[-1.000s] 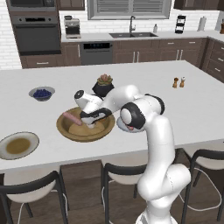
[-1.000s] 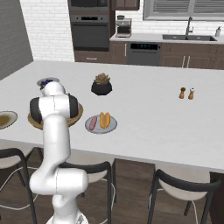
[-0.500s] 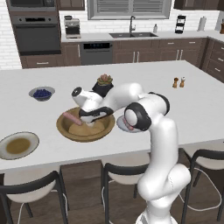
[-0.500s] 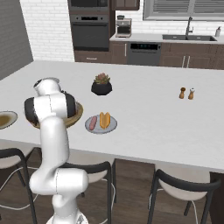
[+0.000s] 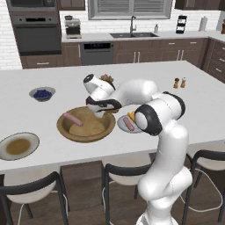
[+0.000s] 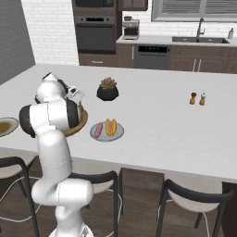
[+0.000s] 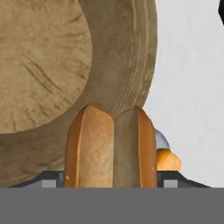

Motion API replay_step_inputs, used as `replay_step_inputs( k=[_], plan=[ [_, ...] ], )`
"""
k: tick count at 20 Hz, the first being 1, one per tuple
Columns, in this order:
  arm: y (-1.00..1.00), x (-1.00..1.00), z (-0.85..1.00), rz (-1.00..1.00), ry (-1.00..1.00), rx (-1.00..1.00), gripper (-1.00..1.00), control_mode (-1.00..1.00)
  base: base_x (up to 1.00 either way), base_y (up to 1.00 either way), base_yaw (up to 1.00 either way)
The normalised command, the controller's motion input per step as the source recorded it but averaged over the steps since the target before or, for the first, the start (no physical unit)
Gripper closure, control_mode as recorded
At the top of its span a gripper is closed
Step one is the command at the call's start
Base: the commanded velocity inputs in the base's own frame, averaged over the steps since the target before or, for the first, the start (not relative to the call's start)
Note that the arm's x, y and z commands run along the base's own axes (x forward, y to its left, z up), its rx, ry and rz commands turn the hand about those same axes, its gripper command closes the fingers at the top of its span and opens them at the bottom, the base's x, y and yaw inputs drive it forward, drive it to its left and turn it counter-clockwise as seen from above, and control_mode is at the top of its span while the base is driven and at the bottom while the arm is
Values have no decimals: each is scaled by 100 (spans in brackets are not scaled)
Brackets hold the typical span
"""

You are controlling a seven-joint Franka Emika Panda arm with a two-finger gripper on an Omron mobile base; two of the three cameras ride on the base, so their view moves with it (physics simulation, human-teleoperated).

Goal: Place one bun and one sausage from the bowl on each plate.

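— Two halves of a split bun [image 7: 111, 146] are showing in the hand view, long axis running straight up from the gripper [image 7: 111, 175], seam down the middle. Is the hand holding it?

— Yes, the jaws are standing wide and clamping the bun by its flanks, over the far right rim of the bowl [image 7: 127, 57].

— What is the bowl looking like?

— Round, shallow, tan wood with grain streaks. In the left base view a pink sausage [image 5: 72, 118] is lying in it, slanting from upper left to lower right.

— And the plates?

— One grey plate [image 6: 118, 134] is sitting just right of the bowl, carrying a sausage and bun; another plate [image 5: 18, 146] is lying well left, glossy and round.
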Motion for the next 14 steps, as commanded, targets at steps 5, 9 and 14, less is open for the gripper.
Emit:
replay_step_inputs(
  k=[5,9,14],
  plan=[
    [-55,-34,40,-50,0,24,100,-100,0,0,0],
    [-32,-47,9,-59,0,25,100,-100,0,0,0],
    [-47,-45,7,-57,-4,20,100,-100,0,0,0]
  ],
)
